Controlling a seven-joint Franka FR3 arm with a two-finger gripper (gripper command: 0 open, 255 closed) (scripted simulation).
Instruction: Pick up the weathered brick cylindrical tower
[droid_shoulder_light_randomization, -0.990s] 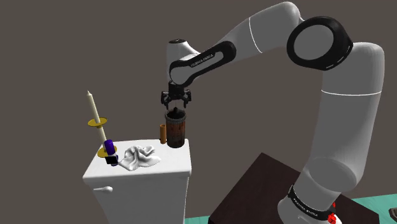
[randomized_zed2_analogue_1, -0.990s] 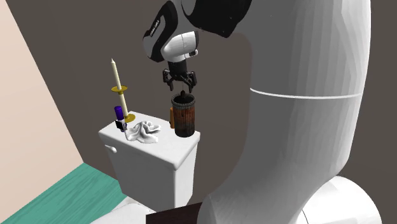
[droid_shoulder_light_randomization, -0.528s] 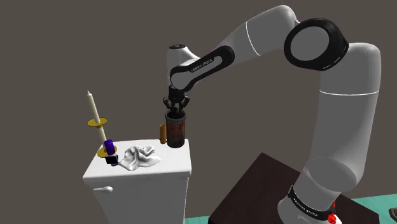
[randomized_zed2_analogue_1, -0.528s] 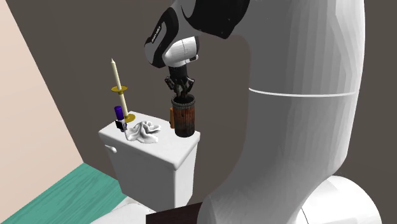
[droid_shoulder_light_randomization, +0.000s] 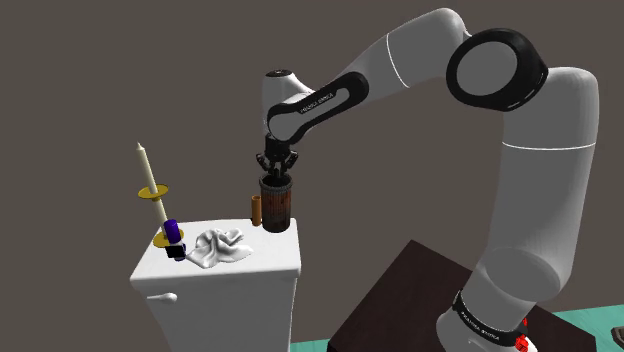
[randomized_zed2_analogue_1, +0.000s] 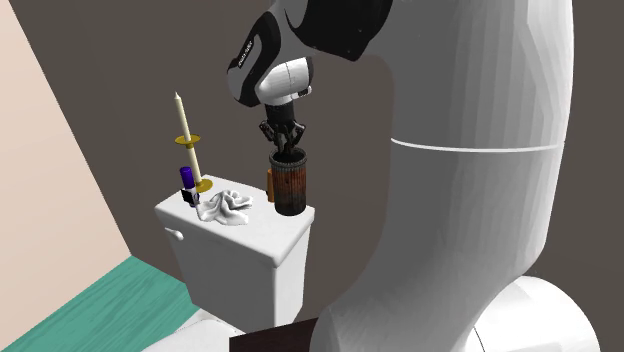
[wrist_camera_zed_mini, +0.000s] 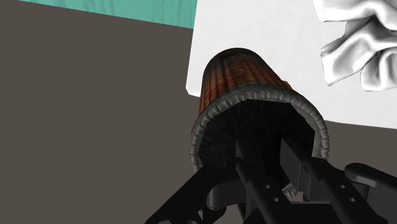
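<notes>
Reddish-brown brick cylindrical tower (droid_shoulder_light_randomization: 276, 208) upright on the white toilet tank lid's (droid_shoulder_light_randomization: 262, 262) far corner, black end effector (droid_shoulder_light_randomization: 275, 173) dipping into its hollow top, grip cannot be told

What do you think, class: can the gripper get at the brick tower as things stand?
Probably yes: the gripper sits at the open top of the brick tower, with the cloth aside.
</notes>
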